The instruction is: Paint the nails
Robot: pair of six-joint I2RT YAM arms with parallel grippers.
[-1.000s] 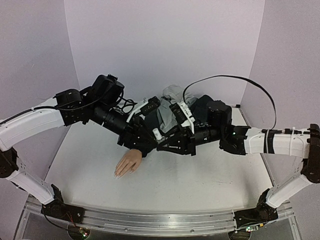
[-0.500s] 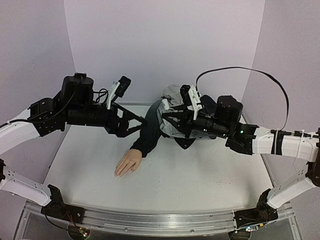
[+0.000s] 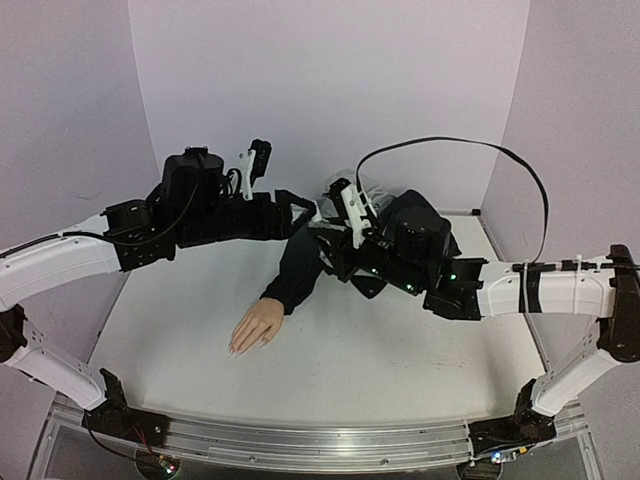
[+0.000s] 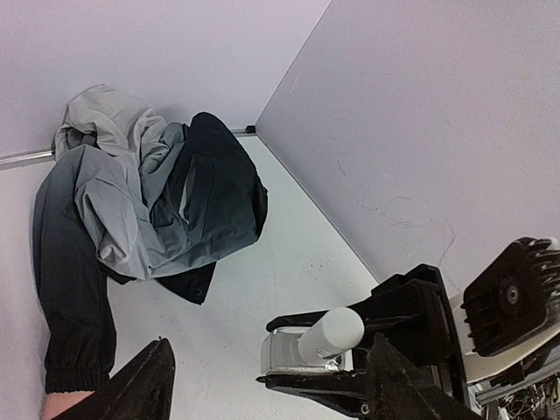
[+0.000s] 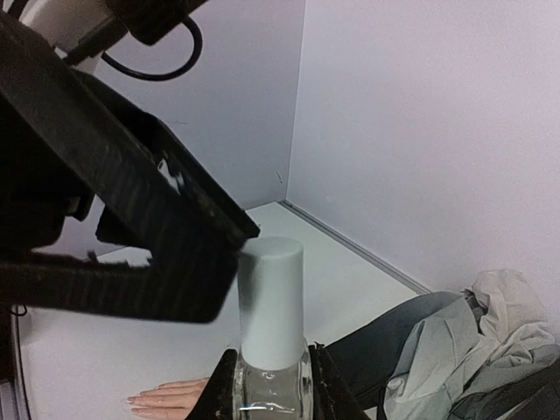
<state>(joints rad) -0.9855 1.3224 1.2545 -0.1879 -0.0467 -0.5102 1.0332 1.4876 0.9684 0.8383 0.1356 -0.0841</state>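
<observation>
The flesh-coloured mannequin hand [image 3: 256, 327] lies palm down on the table, its dark sleeve [image 3: 296, 268] running back to a heap of clothing. Its pale nails [image 3: 236, 349] point towards the near edge and also show in the right wrist view as nails [image 5: 133, 401]. My right gripper [image 5: 271, 378] is shut on the glass body of a small bottle [image 5: 271, 385] with a white cylindrical cap [image 5: 271, 302], held upright in the air. My left gripper [image 4: 269, 346] stands open beside that bottle [image 4: 302, 350], one black finger [image 5: 149, 236] right against the cap.
A grey and black jacket [image 4: 149, 197] is bunched at the back of the table near the rear wall. Lilac walls [image 3: 330, 90] close in the back and both sides. A black cable [image 3: 450, 145] arcs above the right arm.
The two grippers drew apart from low over the sleeve, then the left came back to the raised bottle. The left jaws opened wide. The right kept its grip.
</observation>
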